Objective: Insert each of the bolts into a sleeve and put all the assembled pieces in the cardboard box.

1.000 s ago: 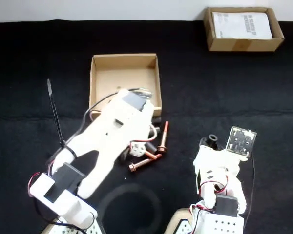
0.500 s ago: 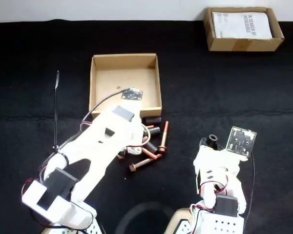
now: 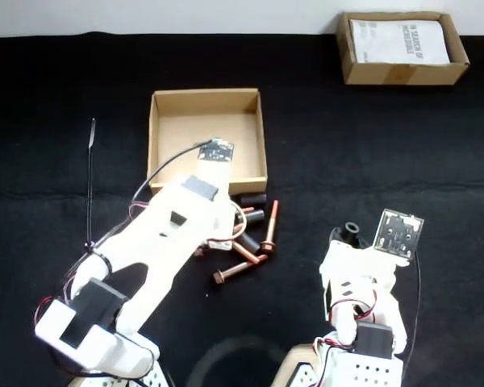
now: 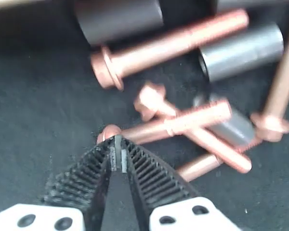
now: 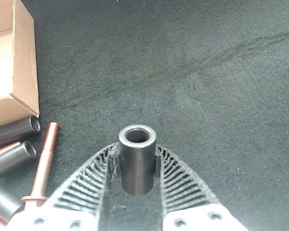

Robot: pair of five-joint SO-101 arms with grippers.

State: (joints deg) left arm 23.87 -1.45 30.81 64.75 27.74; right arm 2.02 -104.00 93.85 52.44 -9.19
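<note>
Between right jaws — dark sleeve (image 5: 137, 161)

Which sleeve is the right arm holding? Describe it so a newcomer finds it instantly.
Start at the open cardboard box mid-table, then go past the pile of copper bolts at its corner. The dark grey metal sleeve sits clamped in the right gripper, the only sleeve held, apart from the pile.
</note>
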